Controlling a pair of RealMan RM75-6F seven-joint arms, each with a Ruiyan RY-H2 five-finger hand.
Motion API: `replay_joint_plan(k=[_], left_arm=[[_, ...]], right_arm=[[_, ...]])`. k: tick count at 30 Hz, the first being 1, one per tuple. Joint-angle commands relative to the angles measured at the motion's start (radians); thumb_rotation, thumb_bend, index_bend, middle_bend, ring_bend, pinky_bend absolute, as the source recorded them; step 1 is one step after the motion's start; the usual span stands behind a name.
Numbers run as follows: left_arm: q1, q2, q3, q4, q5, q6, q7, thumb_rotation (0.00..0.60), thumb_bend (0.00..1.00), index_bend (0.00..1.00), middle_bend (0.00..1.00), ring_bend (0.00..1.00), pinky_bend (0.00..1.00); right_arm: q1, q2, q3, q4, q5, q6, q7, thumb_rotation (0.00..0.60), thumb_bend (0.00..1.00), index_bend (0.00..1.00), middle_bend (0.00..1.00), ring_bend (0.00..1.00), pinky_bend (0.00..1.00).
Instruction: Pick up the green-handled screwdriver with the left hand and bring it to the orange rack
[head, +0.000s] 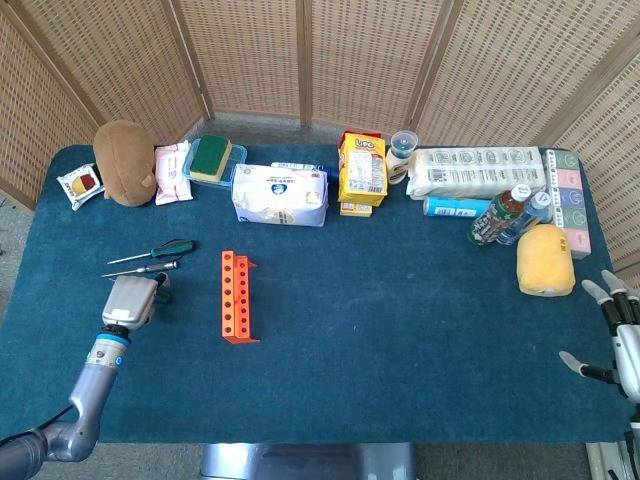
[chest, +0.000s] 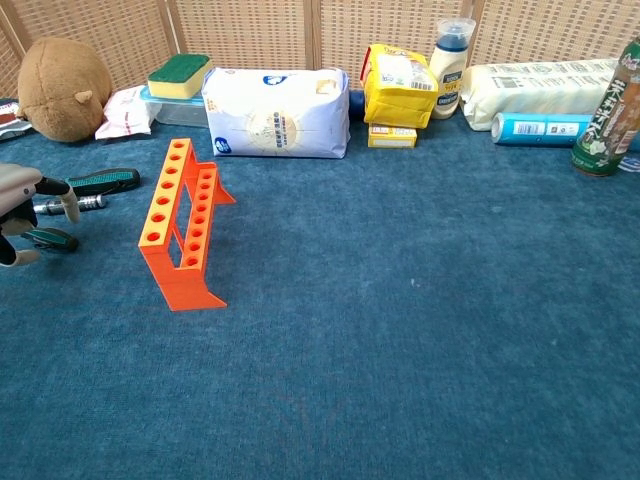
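My left hand sits low over the blue desk, fingers curled down around the green-handled screwdriver. Its green/black grip pokes out just under my fingertips in chest view; from the head view the hand covers nearly all of it. Can't tell if I actually have it clamped or am only caging it — the tool looks to be lying on the desk.

Just beyond my fingers, farther from me: a small metal-handled driver, and behind that a second green-handled driver, both flat on the desk, apart from my hand.

Orange rack stands to the right of my left fingers, near but not touching, its row of holes facing up.

Right hand is at the far right desk edge, fingers spread, holding nothing.

Back row behind the rack: brown plush, sponge, white bag, yellow packet.
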Motion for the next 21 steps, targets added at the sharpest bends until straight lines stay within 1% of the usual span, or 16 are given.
replay_joint_plan(k=[1,10,21], left_arm=[[-0.003,-0.003,-0.001,-0.004,-0.008,-0.003,0.011,0.600,0.29,0.39,1.00,1.00,1.00],[-0.011,-0.013,-0.007,-0.011,-0.030,-0.007,0.040,0.600,0.30,0.42,1.00,1.00,1.00],[-0.015,-0.023,-0.007,-0.010,-0.047,-0.002,0.074,0.600,0.31,0.50,1.00,1.00,1.00]], right_arm=[[0.000,0.001,0.000,0.000,0.000,0.000,0.003,0.600,0.00,0.11,0.00,0.00,0.00],[0.000,0.002,0.000,0.002,-0.002,0.000,0.007,0.600,0.00,0.11,0.00,0.00,0.00],[0.001,0.004,-0.002,0.002,-0.004,-0.003,0.009,0.600,0.00,0.11,0.00,0.00,0.00]])
